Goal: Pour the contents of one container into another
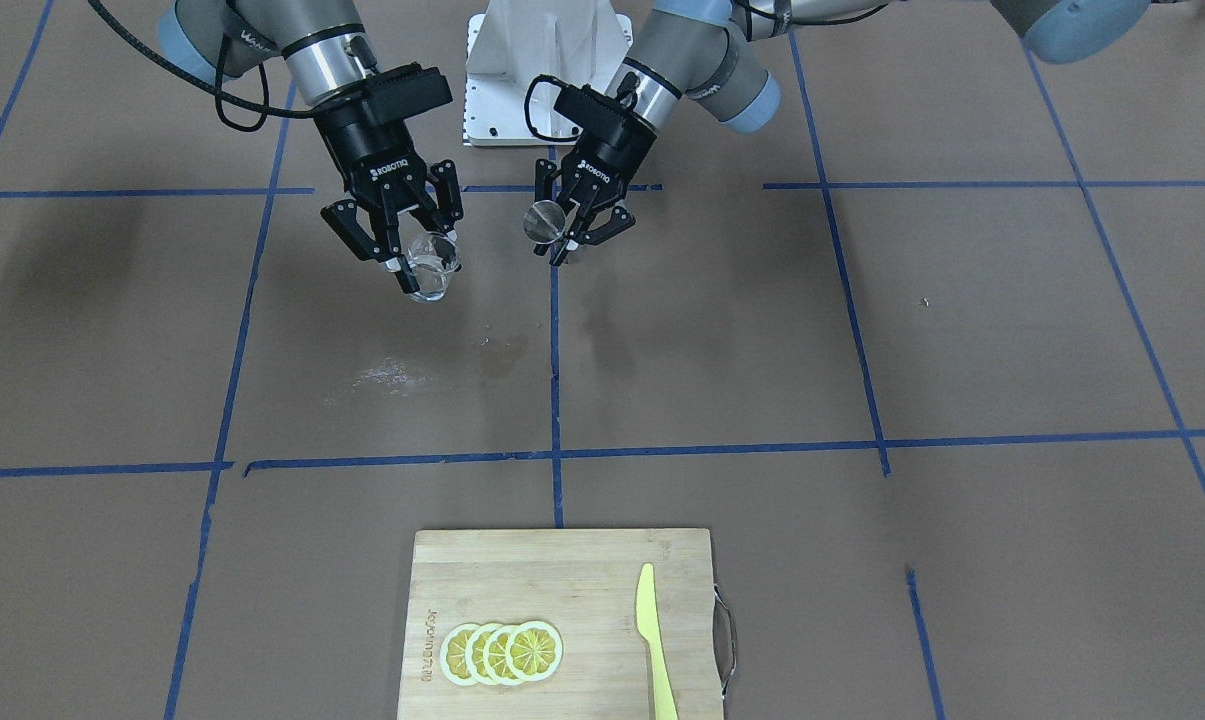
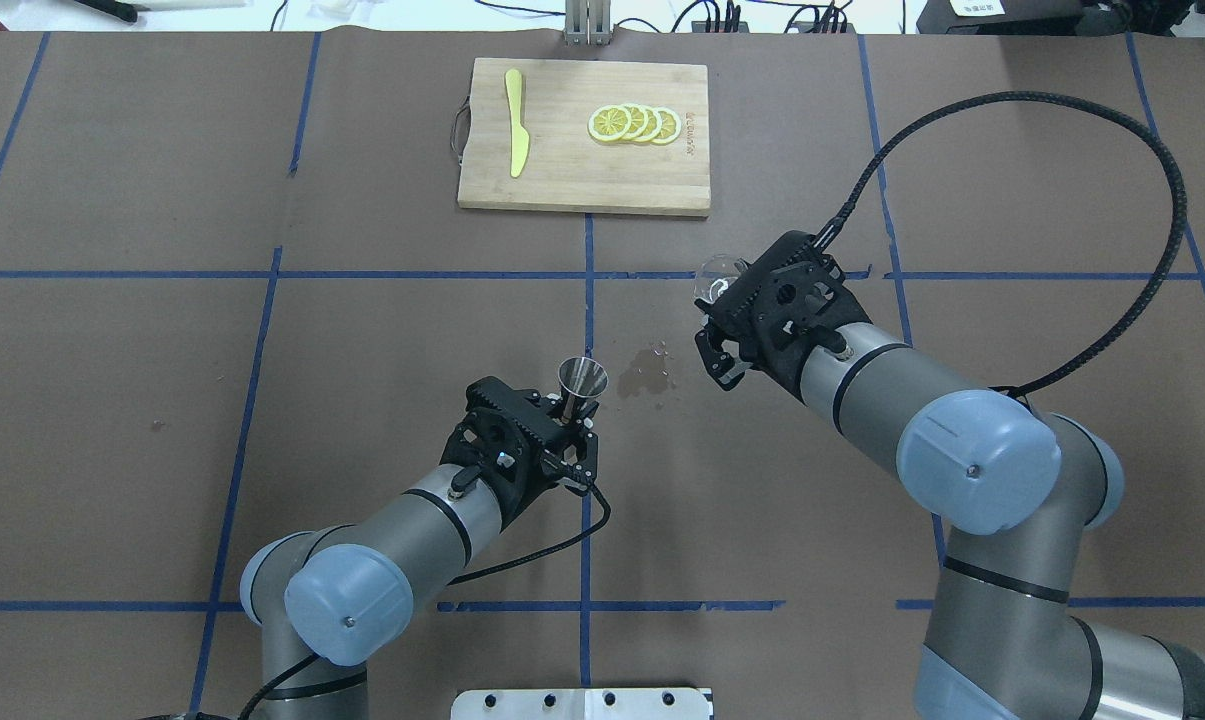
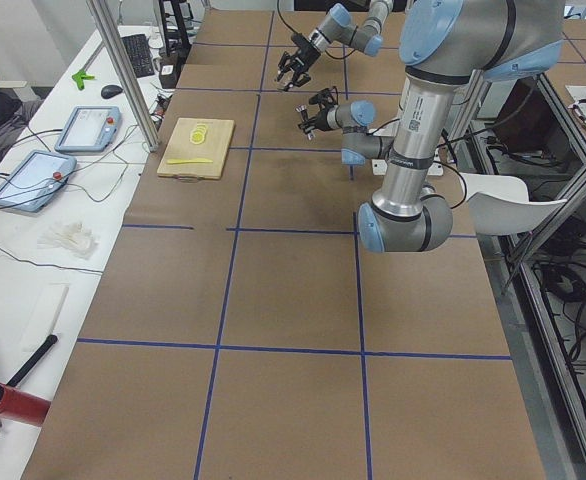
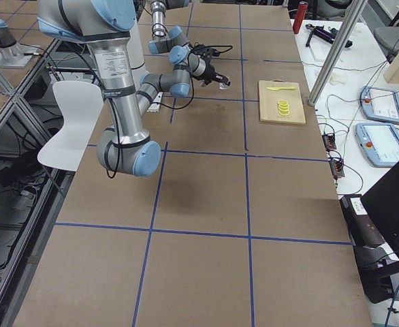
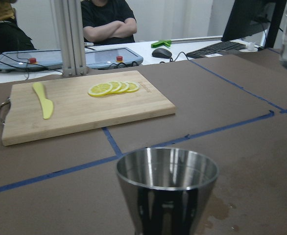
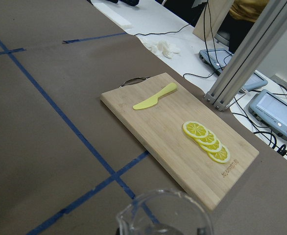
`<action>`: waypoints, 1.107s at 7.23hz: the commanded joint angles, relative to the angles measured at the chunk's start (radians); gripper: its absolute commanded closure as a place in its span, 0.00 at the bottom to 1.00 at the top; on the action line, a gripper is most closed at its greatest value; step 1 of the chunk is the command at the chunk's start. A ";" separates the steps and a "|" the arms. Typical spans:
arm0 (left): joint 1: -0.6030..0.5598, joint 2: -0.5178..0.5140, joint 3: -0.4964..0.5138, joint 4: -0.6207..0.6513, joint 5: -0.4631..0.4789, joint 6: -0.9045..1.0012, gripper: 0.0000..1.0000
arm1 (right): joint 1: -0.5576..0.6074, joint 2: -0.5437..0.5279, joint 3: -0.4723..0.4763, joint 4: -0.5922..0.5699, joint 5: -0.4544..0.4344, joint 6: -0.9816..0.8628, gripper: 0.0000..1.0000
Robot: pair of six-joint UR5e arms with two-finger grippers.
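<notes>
My left gripper (image 1: 568, 240) (image 2: 574, 412) is shut on the silver jigger (image 1: 543, 222) (image 2: 583, 383). It holds the jigger roughly upright above the table, mouth up. In the left wrist view the jigger's open cone (image 5: 167, 183) fills the lower middle. My right gripper (image 1: 420, 262) (image 2: 714, 305) is shut on the clear glass cup (image 1: 432, 265) (image 2: 717, 274), also lifted off the table. The cup's rim (image 6: 165, 215) shows at the bottom of the right wrist view. The two containers are apart, the jigger over the centre tape line and the cup to one side of it.
A wet stain (image 1: 500, 350) (image 2: 648, 376) marks the brown paper between the grippers. On the far side lies a wooden cutting board (image 2: 562, 180) (image 1: 522, 570) with lemon slices (image 2: 634, 124) and a yellow knife (image 2: 516, 135). People sit behind the table's far edge (image 5: 107, 22).
</notes>
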 commanded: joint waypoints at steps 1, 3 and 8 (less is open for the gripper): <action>-0.001 -0.021 0.008 -0.002 -0.007 0.001 1.00 | 0.001 0.030 0.003 -0.037 0.024 -0.067 1.00; -0.002 -0.053 0.048 -0.004 -0.008 0.002 1.00 | 0.005 0.034 0.056 -0.104 0.065 -0.096 1.00; -0.002 -0.087 0.076 -0.002 -0.008 0.002 1.00 | 0.001 0.036 0.107 -0.204 0.057 -0.232 1.00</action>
